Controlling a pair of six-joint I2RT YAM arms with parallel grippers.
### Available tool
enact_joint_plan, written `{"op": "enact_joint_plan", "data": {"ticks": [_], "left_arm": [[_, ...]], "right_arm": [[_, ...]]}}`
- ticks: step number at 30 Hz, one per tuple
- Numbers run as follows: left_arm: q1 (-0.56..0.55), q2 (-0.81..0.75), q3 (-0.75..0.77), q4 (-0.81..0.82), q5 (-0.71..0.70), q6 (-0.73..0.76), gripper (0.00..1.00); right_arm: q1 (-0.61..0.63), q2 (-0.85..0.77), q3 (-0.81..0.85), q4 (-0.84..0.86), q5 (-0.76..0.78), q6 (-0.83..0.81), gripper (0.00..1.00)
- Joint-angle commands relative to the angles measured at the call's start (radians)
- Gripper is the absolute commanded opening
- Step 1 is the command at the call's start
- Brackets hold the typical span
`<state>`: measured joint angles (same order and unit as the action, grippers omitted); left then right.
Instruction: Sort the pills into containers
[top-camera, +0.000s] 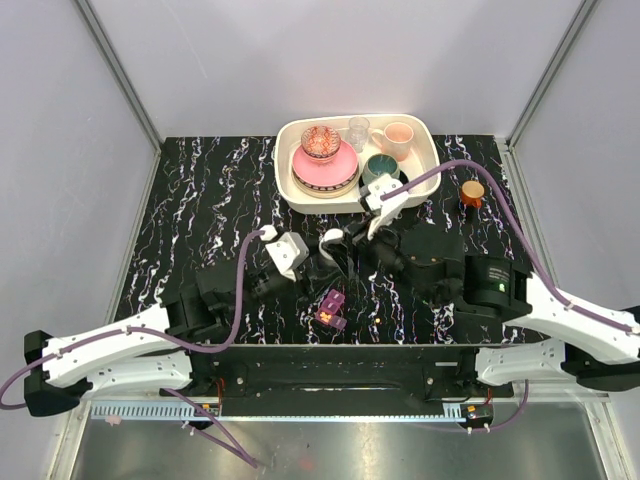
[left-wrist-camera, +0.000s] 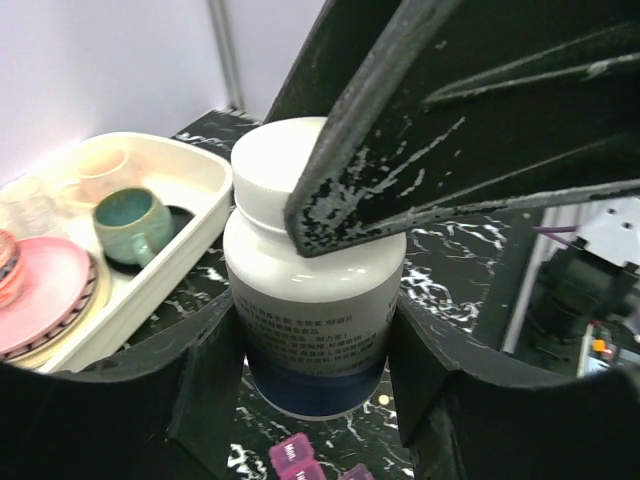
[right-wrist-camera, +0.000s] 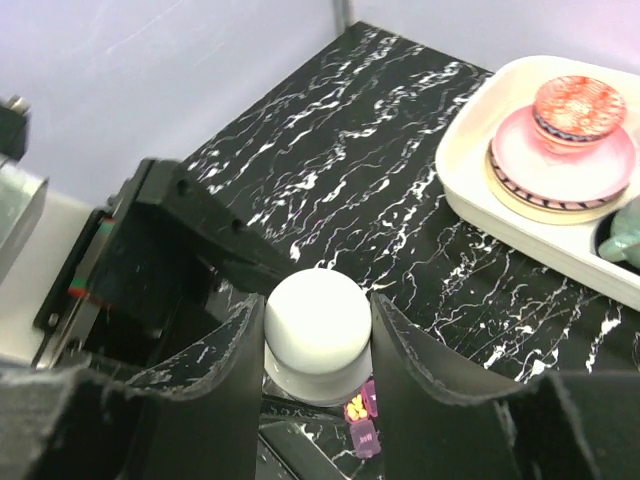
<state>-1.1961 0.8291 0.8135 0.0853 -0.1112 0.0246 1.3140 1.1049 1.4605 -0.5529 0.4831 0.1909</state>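
Observation:
A white pill bottle (left-wrist-camera: 315, 300) stands upright just above the black marble table, and my left gripper (left-wrist-camera: 315, 355) is shut on its body from both sides. My right gripper (right-wrist-camera: 318, 335) is shut on the bottle's white cap (right-wrist-camera: 318, 325) from above; one of its fingers (left-wrist-camera: 450, 130) crosses the cap in the left wrist view. Below the bottle lies the magenta pill box (top-camera: 331, 310), only one of its containers open, and yellowish-orange pills (right-wrist-camera: 355, 407) lie in one compartment. One loose pill (left-wrist-camera: 384, 399) lies on the table beside the bottle's base.
A cream tray (top-camera: 290, 190) of crockery with a pink plate, a patterned bowl, a teal cup (top-camera: 380, 168) and a mug stands at the back. A small brown jar with an orange lid (top-camera: 472, 192) stands to the tray's right.

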Motion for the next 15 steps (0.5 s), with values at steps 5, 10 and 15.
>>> {"op": "enact_joint_plan", "data": {"ticks": [5,10,15], "left_arm": [[-0.011,0.013,0.098,0.059,-0.147,0.060,0.00],[-0.011,-0.022,0.047,0.070,-0.070,0.015,0.00],[-0.010,-0.077,0.001,0.083,0.070,-0.020,0.00]], "right_arm": [[-0.006,0.030,0.061,0.048,0.215,0.130,0.54],[-0.006,-0.100,-0.052,0.226,0.045,0.028,0.75],[-0.004,-0.218,-0.101,0.249,-0.043,-0.019,0.79]]}}
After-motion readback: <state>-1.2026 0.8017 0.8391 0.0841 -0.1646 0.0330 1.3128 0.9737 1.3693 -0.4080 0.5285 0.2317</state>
